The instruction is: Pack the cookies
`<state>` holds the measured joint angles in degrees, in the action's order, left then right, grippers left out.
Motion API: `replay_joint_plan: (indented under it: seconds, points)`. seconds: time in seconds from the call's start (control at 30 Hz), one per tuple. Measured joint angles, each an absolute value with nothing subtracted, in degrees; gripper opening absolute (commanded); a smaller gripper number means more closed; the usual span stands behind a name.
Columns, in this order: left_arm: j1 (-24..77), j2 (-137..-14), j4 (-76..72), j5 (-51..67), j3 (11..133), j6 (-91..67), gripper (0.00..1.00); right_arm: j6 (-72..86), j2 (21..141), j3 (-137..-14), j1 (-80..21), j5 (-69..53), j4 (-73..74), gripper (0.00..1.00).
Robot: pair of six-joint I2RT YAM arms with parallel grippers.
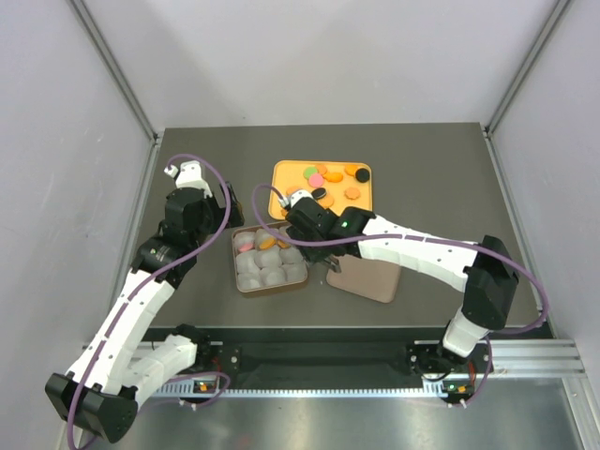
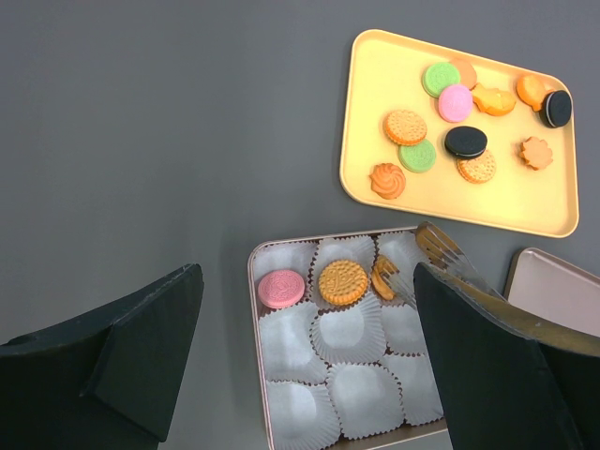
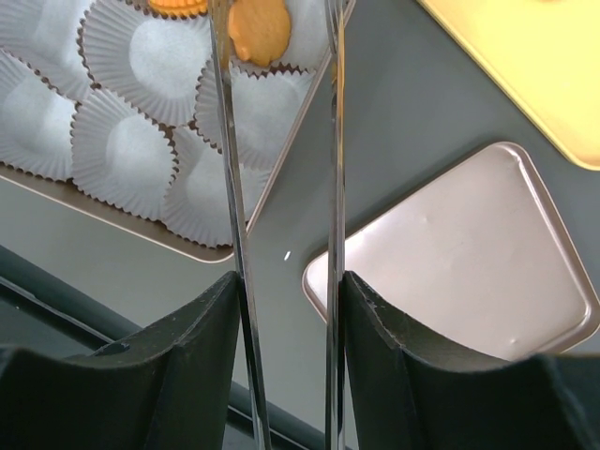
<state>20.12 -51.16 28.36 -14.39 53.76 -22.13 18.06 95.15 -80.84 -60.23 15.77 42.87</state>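
Tongs (image 3: pixel 335 187) pinched in my right gripper (image 3: pixel 289 291) reach over the tin (image 2: pixel 257 319) beside an orange cookie (image 3: pixel 260 28); my left gripper (image 2: pixel 307 274) gapes empty, left of the tin.

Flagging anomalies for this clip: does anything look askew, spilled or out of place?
One thing: the third cookie in the top row of the tin seems to lean on edge in its paper cup, unlike the pink cookie and the round orange cookie, which lie flat. The tongs hover beside it. Nothing spilled.
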Motion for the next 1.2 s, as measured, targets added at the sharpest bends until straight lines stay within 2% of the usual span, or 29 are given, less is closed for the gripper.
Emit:
replay_joint_plan:
  seconds: [0.37,0.63,0.8,1.2]
  points:
    - [20.12,-51.16,28.34,-14.39,53.76,-22.15,0.99,18.0,89.71,-82.63,-59.16,16.08,43.31,0.45]
    - [20.03,-51.16,28.29,-14.39,53.76,-22.15,0.99,17.52,83.31,-79.96,-46.37,17.52,42.68,0.45]
    - [19.97,-51.16,28.27,-14.37,53.76,-22.15,0.99,16.84,84.42,-75.33,-39.53,18.5,42.5,0.47]
    - [19.97,-51.16,28.27,-14.39,53.76,-22.13,0.99,16.47,89.58,-74.56,-37.78,19.66,41.21,0.49]
